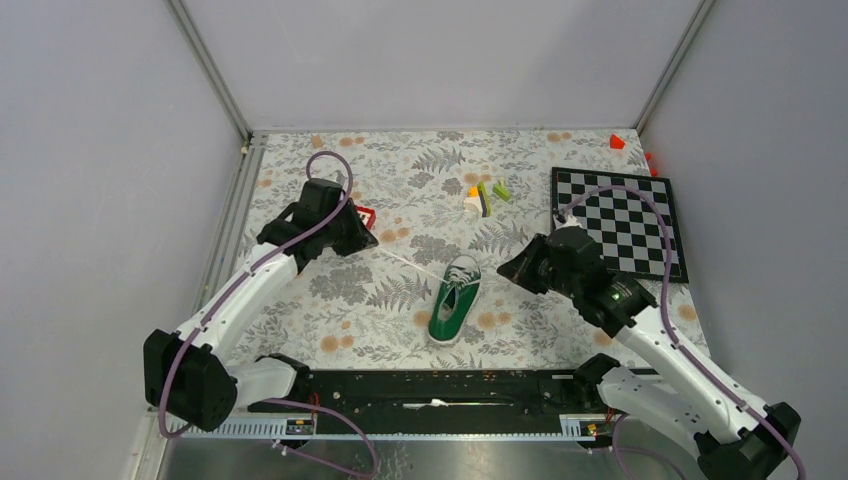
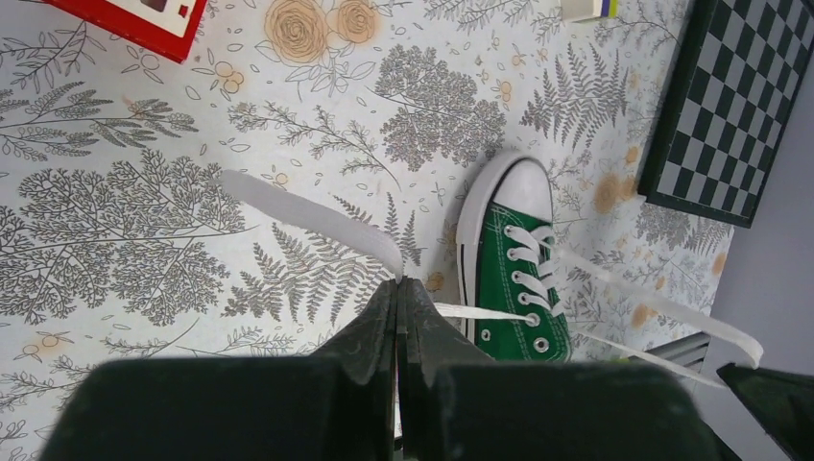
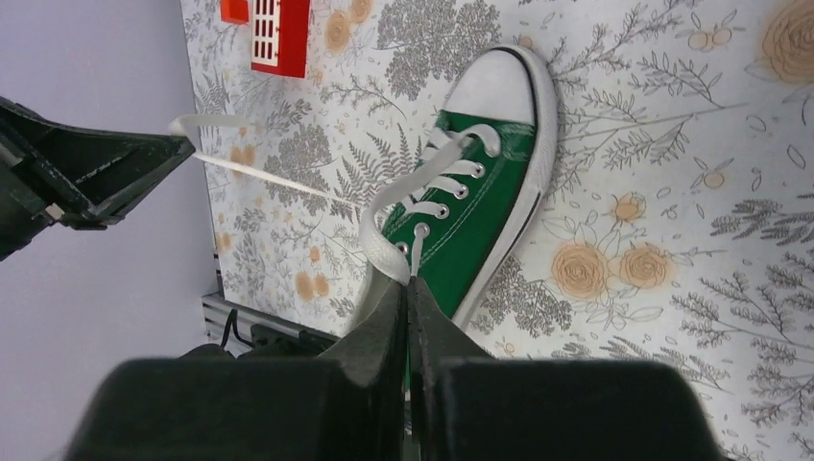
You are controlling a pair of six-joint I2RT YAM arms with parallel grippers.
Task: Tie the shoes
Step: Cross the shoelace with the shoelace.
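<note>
The green sneaker (image 1: pixel 455 300) lies near the middle of the desk (image 1: pixel 330 300), toe pointing away; just right of it the right gripper (image 3: pixel 408 286) is clamped on one white lace (image 3: pixel 384 216); farther off to the sneaker's left, the left gripper (image 2: pixel 398 288) pinches the other lace (image 2: pixel 317 216), stretched taut; both ends seem held apart to start the knot; beyond the sneaker lies a chessboard (image 1: pixel 620 220).

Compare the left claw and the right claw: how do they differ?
The left claw is far from the shoe, near the red block; the right claw is close to the shoe, near the chessboard. The left claw's lace runs long and straight; the right claw's lace is short and curved. Both are shut on a white lace.
</note>
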